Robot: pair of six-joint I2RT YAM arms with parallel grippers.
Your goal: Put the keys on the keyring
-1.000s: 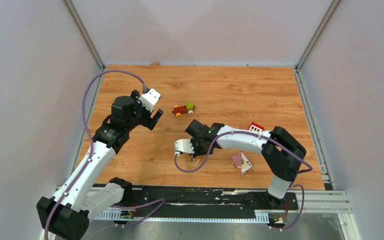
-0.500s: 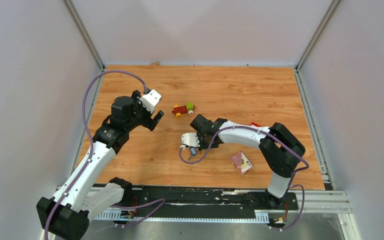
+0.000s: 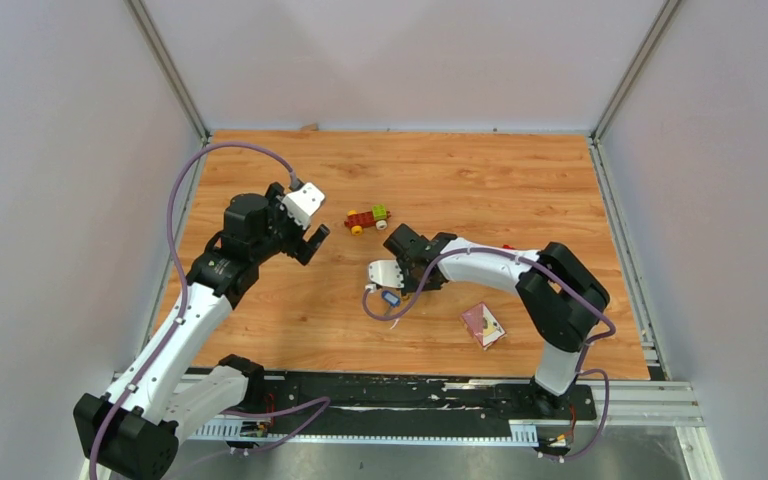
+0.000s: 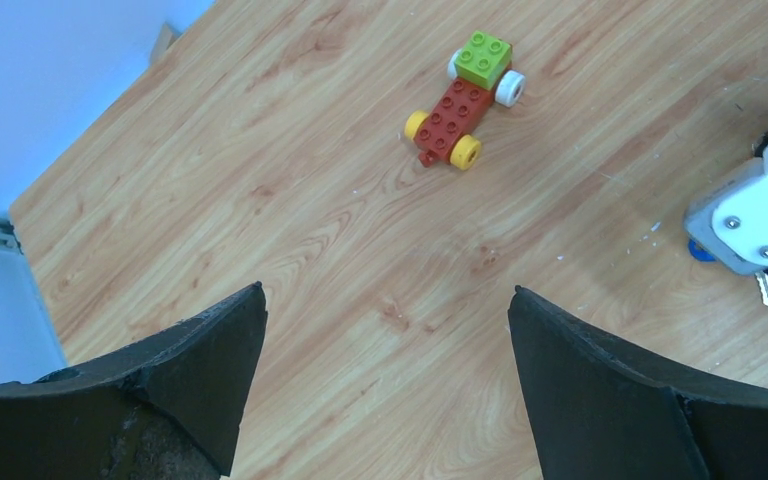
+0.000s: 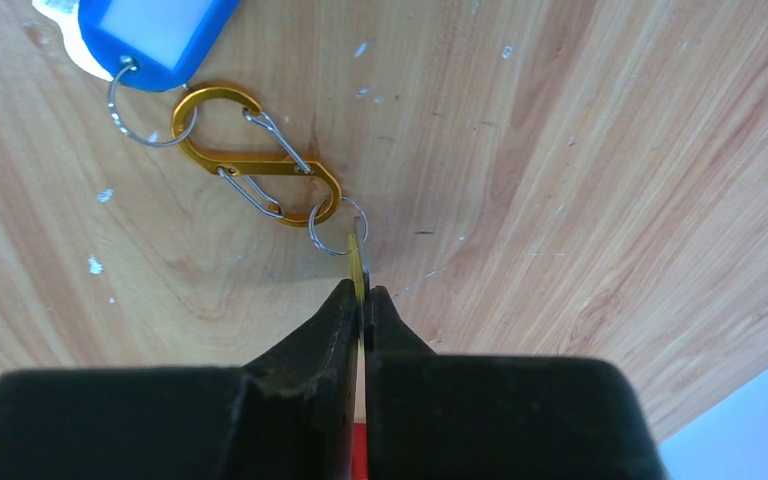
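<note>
Wood-grain bench [image 3: 480,180] between pale grey walls [image 3: 60,150]. Right fingers [image 5: 320,340] pinch a yellowish key [image 5: 358,262] edge-on — its ring hooks the gold keyring [image 5: 255,170] lying flat; blue key head [image 5: 155,40] cut off. Left fingers [image 4: 200,370] wide.

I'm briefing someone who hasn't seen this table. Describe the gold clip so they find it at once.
Near the middle of the wooden table, look just ahead of the right hand. The gold clip lies there, between a blue tag and the thin key pinched in that hand. Only it is figure-eight shaped, with a small silver ring at each end.
</note>
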